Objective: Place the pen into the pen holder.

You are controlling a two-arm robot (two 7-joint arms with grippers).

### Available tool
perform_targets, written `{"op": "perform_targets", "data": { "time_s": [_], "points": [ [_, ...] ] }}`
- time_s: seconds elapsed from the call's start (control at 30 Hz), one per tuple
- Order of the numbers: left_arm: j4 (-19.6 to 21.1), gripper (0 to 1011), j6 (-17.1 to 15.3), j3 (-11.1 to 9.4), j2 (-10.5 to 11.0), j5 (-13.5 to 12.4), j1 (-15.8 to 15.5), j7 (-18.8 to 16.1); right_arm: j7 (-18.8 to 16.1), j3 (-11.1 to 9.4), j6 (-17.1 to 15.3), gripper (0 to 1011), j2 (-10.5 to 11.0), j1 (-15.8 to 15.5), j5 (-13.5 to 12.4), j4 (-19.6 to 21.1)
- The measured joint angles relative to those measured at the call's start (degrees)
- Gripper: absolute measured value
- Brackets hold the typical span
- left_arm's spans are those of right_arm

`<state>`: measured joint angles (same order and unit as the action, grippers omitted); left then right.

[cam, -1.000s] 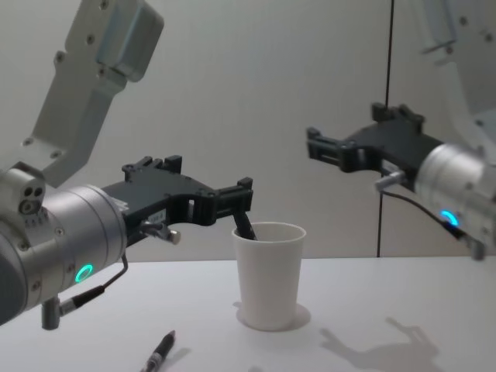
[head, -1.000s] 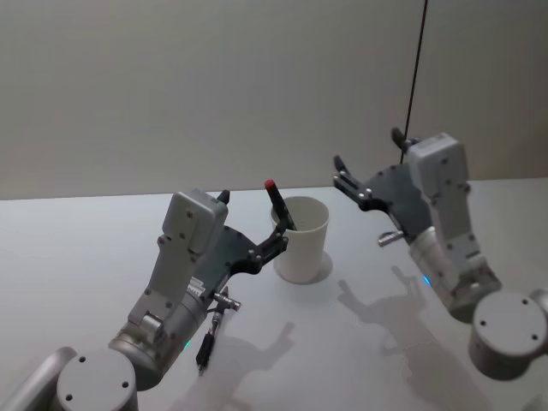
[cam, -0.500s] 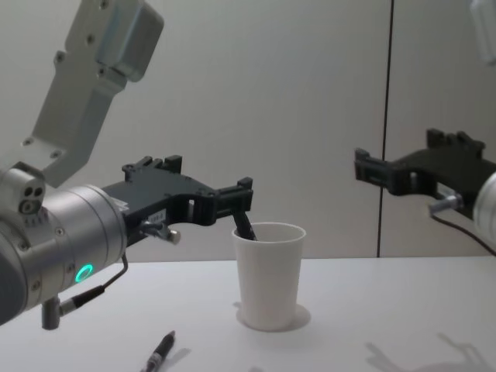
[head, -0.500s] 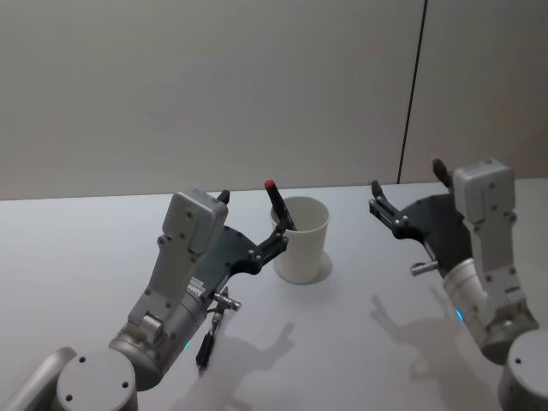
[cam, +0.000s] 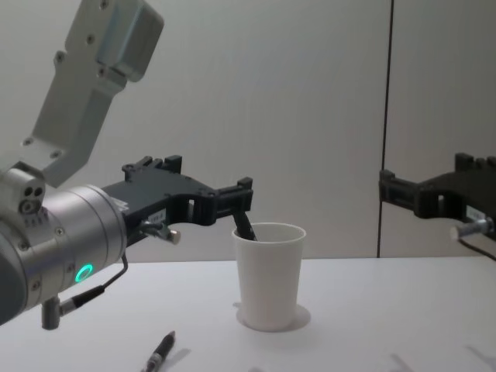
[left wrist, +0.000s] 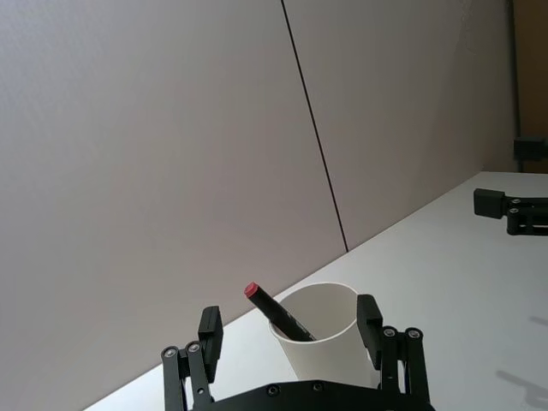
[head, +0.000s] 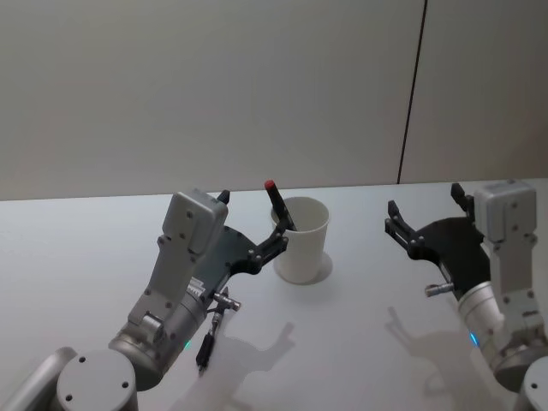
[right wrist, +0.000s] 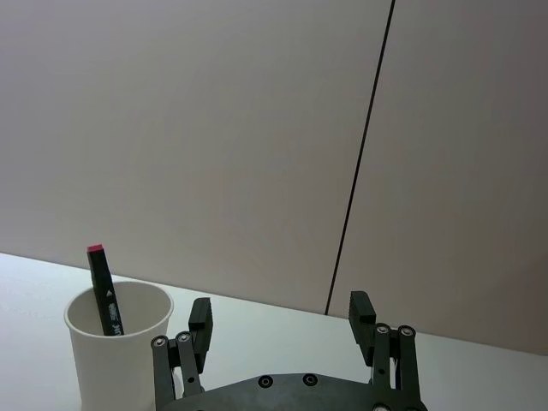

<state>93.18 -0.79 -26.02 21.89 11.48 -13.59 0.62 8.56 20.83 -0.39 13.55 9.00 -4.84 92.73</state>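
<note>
1. Chest view, nearest the robot: a dark second pen [cam: 160, 353] lies flat on the white table [cam: 372, 310]. It is on the left side, close by the left arm and well short of the cup.
2. The left arm reaches forward and inward. The left gripper [left wrist: 289, 318] hangs above the table just to the left of the pen holder [head: 301, 244], at about rim height.
3. Its fingers [left wrist: 209, 329] are spread wide and grip nothing. In the left wrist view the cup's mouth and the pen show between them, a little farther off.
4. In the head view one finger crosses the near left part of the rim; whether it touches the paper I cannot tell.
5. The pen holder, a plain white tapered paper cup, stands upright on the table near the middle.
6. The pen [head: 276, 204], black with a red cap, stands inside it. Its lower end is down in the cup and its cap end pokes above the rim, leaning toward the robot's left.
7. The right gripper [head: 425, 205] is held above the table, well to the right of the cup. Its fingers are spread and empty.
8. Behind the table stands a pale wall [head: 171, 86] with one dark vertical seam [head: 413, 94].
</note>
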Motion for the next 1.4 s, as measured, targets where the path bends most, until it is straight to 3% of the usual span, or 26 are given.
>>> {"op": "perform_targets", "data": {
  "time_s": [0.4, 0.77, 1.07, 1.4],
  "points": [
    [-0.08, 1003, -1.33, 0.11, -0.07, -0.17, -0.11, 0.11, 0.92, -0.20, -0.76, 1001, 0.53, -1.52, -0.78, 1.39],
    [-0.58, 1003, -8.24, 0.72, -0.38, 0.10, -1.02, 0.90, 1.25, -0.27, -1.02, 1002, 0.71, -2.09, -1.04, 1.87],
    [-1.54, 1003, -15.62, 1.76, -0.74, 2.34, -2.07, 1.18, 1.34, -0.31, -1.10, 1001, 0.76, -2.26, -1.12, 2.01],
    [-3.17, 1003, -20.67, 2.67, -1.03, 3.83, -3.06, 1.61, 1.40, -0.31, -1.15, 1001, 0.81, -2.35, -1.19, 2.09]
  ]
}}
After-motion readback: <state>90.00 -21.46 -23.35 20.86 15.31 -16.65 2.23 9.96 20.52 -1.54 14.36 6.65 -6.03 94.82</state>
